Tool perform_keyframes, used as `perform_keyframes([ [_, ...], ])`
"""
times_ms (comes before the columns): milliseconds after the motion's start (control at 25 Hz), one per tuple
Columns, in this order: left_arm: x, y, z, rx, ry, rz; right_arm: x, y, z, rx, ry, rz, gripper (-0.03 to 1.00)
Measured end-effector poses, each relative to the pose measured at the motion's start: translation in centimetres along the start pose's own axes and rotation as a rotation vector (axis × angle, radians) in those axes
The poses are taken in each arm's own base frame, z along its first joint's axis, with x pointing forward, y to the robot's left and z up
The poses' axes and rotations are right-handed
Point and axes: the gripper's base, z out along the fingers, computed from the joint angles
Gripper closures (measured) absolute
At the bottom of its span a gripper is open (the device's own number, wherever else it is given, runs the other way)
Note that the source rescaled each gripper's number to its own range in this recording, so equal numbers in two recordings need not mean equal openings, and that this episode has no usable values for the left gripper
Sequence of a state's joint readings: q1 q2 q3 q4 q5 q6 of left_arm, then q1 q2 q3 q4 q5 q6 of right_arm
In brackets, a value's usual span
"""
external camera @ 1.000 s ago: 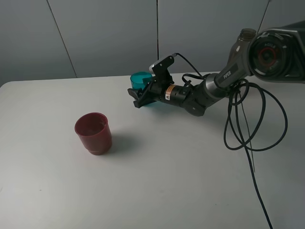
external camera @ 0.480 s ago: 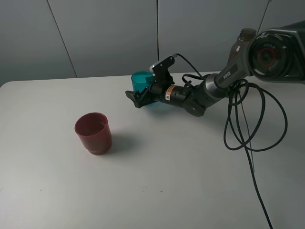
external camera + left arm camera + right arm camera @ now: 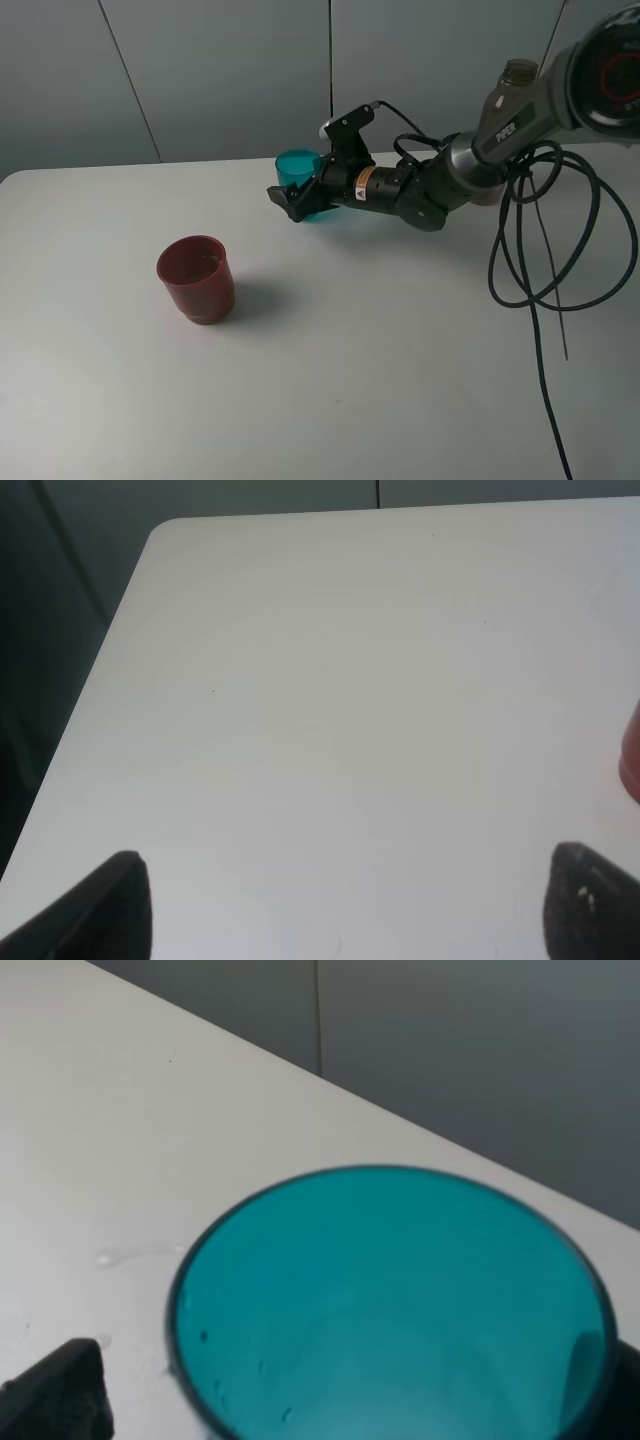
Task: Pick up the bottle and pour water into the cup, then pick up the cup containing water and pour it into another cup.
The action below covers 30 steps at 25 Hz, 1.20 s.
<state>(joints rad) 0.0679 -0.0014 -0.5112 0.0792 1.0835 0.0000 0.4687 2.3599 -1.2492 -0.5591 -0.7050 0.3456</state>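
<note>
The teal translucent cup [image 3: 297,168] is at the back middle of the white table, between the fingers of my right gripper [image 3: 300,203], which is open around its lower part. In the right wrist view the cup [image 3: 390,1300] fills the picture, with a black fingertip [image 3: 62,1390] on each side. The dark red cup [image 3: 196,278] stands upright at the left front, well apart; its edge shows in the left wrist view [image 3: 632,755]. The bottle's neck [image 3: 519,72] shows behind the right arm. My left gripper [image 3: 350,910] is open and empty over bare table.
Black cables [image 3: 545,250] loop over the right side of the table [image 3: 380,380]. A few water drops [image 3: 120,1257] lie on the table beside the teal cup. The table's left edge [image 3: 90,700] shows in the left wrist view.
The right arm has lifted and straightened a little, and the gripper around the teal cup has risen slightly. The red cup has not moved.
</note>
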Motion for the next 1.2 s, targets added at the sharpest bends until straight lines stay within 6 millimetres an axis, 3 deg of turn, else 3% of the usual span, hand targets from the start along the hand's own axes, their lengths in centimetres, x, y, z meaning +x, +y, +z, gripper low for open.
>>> perform_keyframes([
  [240, 0.0, 0.0, 0.0, 0.000, 0.000, 0.000, 0.6, 1.3, -3.6, 0.002, 0.072, -0.047, -0.03],
  [400, 0.0, 0.0, 0.0, 0.000, 0.000, 0.000, -0.4, 1.7, -6.5, 0.031, 0.082, -0.076, -0.03],
  [560, 0.0, 0.0, 0.0, 0.000, 0.000, 0.000, -3.3, 1.7, -10.3, 0.093, 0.105, -0.095, -0.03],
  [680, 0.0, 0.0, 0.0, 0.000, 0.000, 0.000, -7.1, 1.8, -13.6, 0.169, 0.121, -0.091, -0.03],
  [800, 0.0, 0.0, 0.0, 0.000, 0.000, 0.000, -11.2, 2.0, -17.9, 0.274, 0.125, -0.063, -0.03],
  [960, 0.0, 0.0, 0.0, 0.000, 0.000, 0.000, -15.1, 2.9, -24.5, 0.404, 0.122, -0.012, -0.03],
  [1080, 0.0, 0.0, 0.0, 0.000, 0.000, 0.007, -16.6, 4.3, -29.9, 0.464, 0.160, -0.003, -0.03],
  [1200, 0.0, 0.0, 0.0, 0.000, 0.000, 0.007, -16.5, 6.2, -34.6, 0.449, 0.245, 0.012, -0.03],
])
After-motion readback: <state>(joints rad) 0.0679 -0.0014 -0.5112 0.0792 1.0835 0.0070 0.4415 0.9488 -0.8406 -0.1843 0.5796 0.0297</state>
